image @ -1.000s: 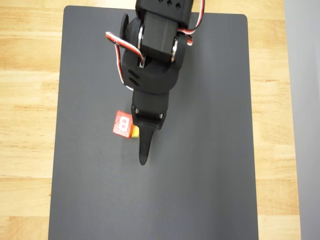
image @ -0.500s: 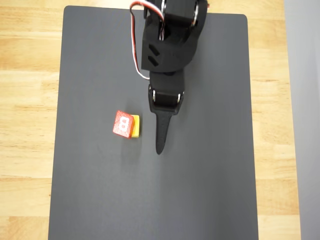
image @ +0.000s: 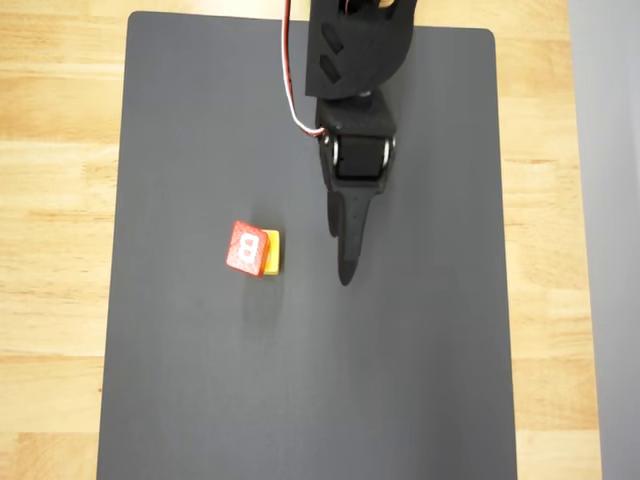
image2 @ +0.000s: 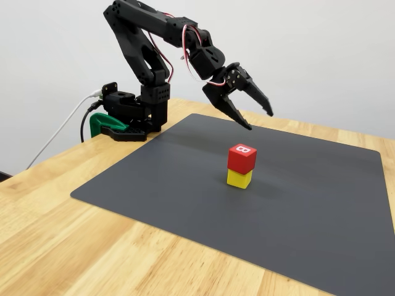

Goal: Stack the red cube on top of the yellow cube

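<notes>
The red cube (image2: 241,158) with a white "B" on top rests on the yellow cube (image2: 239,179), the two forming a small stack on the dark mat. From above, the red cube (image: 245,248) covers most of the yellow cube (image: 271,253), which peeks out on its right. My black gripper (image2: 259,120) hangs open in the air above and behind the stack, holding nothing. In the overhead view the gripper (image: 346,268) points down the picture, to the right of the stack and apart from it.
The dark grey mat (image: 180,380) lies on a wooden table (image: 50,200). The arm's base with a green clamp (image2: 102,123) stands at the table's far left corner in the fixed view.
The arm has pulled away from the stack, rising and swinging to the right in the overhead view. The red cube stays on the yellow cube.
</notes>
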Robot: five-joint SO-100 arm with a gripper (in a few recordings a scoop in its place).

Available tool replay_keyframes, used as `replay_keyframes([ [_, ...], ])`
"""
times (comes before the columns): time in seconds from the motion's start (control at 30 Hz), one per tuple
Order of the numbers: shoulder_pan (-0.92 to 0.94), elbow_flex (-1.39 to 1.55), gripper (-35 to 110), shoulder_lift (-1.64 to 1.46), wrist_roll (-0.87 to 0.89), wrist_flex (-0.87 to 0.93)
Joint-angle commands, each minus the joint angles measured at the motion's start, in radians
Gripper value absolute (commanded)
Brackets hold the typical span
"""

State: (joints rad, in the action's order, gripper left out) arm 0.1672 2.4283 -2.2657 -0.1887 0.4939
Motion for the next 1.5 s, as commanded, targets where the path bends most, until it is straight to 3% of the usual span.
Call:
replay_keyframes([
  [0.0, 0.002, 0.037, 7, -0.109, -0.020, 0.014],
  [0.3, 0.003, 0.169, 4, -0.397, -0.012, 0.129],
  [0.53, -0.025, 0.245, 4, -0.864, -0.008, 0.457],
  [1.47, 0.000, 0.245, 3, -0.877, 0.084, 0.606],
])
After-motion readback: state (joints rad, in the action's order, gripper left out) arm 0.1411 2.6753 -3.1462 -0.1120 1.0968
